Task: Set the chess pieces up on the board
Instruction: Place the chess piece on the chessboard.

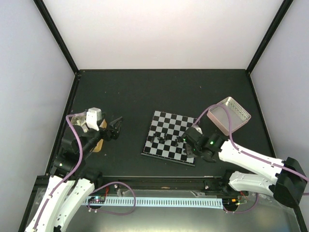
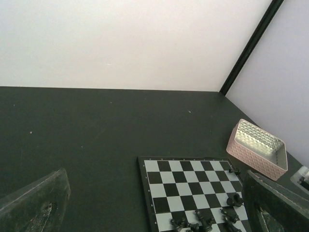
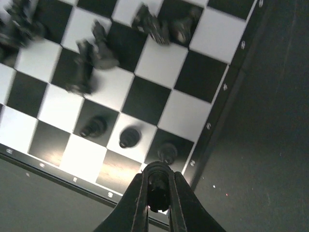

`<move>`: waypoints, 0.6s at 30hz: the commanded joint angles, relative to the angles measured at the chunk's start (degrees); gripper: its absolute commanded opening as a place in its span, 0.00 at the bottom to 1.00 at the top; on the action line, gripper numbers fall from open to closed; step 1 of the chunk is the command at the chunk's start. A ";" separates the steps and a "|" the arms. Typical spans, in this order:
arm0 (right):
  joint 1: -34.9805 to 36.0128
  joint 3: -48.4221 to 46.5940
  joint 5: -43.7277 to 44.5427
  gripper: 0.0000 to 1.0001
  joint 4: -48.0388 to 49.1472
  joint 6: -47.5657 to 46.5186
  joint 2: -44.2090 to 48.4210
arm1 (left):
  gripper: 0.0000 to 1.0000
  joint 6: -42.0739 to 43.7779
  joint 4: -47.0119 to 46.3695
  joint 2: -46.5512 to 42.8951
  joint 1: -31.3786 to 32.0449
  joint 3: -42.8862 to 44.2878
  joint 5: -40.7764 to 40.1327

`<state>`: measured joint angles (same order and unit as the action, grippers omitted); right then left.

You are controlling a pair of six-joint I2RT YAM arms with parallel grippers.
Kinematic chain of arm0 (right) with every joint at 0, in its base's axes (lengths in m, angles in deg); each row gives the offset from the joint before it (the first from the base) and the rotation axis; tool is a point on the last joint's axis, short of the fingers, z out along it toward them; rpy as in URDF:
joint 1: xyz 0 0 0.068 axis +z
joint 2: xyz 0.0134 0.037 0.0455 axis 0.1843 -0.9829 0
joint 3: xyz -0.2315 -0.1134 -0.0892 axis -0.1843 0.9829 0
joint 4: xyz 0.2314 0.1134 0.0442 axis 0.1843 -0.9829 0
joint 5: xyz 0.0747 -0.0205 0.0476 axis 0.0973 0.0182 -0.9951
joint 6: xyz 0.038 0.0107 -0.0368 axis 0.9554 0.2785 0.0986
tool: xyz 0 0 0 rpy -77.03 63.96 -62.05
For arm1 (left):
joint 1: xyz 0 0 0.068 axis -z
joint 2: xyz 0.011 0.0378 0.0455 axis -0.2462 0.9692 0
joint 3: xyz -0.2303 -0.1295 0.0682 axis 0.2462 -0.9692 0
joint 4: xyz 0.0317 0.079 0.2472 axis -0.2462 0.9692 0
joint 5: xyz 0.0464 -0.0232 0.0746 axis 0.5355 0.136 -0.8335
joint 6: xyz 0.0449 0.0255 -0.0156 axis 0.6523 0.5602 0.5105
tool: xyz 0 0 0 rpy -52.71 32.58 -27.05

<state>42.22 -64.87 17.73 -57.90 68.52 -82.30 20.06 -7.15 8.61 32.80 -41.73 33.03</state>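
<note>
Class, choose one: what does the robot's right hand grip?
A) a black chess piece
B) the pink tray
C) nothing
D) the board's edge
A: the right wrist view shows the right hand closed on a black chess piece over the corner of the board.

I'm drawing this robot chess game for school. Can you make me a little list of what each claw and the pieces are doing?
board: black and silver checks
right claw: shut on a chess piece, over a corner on the board's right side
standing pieces: three in a row next to that corner
other pieces: bunched farther in on the board
left claw: open, holding nothing, off to the board's left
pink tray: beyond the board's right side
</note>
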 commanded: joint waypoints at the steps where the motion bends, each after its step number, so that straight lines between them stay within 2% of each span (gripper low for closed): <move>1: -0.19 2.99 -2.54 0.07 -2.29 3.04 0.72 | 0.99 0.02 0.45 -0.67 -0.34 -0.03 -0.68; 18: -0.10 7.84 -8.25 0.08 5.15 2.68 -2.23 | 0.99 -0.10 0.47 -0.38 -0.33 -0.12 -0.70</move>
<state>42.22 -57.71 10.51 -54.45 70.73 -84.77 20.06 -7.13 8.63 32.71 -41.73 32.98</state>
